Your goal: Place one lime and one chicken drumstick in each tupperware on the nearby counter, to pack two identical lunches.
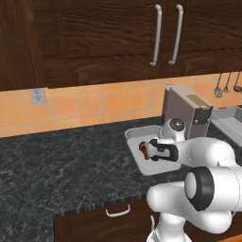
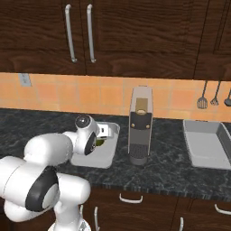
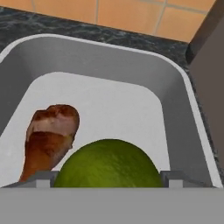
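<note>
Dark marbled stone forms the counter (image 1: 56, 165), which runs beneath an orange tiled wall and dark wood cabinets. A tall grey coffee machine (image 2: 140, 131) stands on the counter and serves as the landmark. Just to its left in the right base view lies a light-grey tupperware (image 3: 175, 113), a shallow tray with rounded corners and a raised rim. Inside it rests a browned chicken drumstick (image 3: 48, 140), and touching or just beside the drumstick sits a green lime (image 3: 108, 164). The white arm reaches over this tray, and the gripper (image 3: 108, 177) hovers low above the lime. Its two dark fingertips (image 3: 43, 178) stand spread wide, one on each side of the lime; whether they touch the fruit cannot be told. On the far side of the coffee machine, well apart from the first tray, a second tupperware (image 2: 205, 144) lies on the counter; no food can be seen in the part that shows. Kitchen utensils (image 2: 214, 97) hang on the tiles above that second tray.
</note>
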Available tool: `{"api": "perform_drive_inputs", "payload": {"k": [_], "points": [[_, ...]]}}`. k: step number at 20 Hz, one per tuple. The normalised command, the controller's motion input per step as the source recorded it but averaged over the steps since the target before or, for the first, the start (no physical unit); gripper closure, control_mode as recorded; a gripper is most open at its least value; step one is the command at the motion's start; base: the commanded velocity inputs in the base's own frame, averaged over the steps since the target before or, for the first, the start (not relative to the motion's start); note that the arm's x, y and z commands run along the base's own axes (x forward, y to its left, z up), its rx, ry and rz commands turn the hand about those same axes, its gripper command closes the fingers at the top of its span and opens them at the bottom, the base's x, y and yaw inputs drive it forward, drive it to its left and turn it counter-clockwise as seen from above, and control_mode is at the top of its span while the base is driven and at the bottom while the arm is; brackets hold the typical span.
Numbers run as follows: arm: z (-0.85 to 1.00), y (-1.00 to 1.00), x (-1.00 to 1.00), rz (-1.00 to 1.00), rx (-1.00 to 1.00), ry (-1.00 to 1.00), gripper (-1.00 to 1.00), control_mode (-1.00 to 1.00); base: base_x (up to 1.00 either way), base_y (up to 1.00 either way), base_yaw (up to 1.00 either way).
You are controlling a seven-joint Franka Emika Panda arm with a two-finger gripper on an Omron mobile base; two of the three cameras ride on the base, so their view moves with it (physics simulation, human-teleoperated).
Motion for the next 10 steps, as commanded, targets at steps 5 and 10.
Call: {"api": "perform_drive_inputs", "payload": {"k": [5,10], "points": [[-0.14,0.0,0.61,0.0,0.0,0.0,-1.0,-1.0,0.0,0.0,0.0],[0.25,0.0,0.09,0.0,0.0,-0.04,-1.0,-1.0,0.0,0.0,0.0]]}}
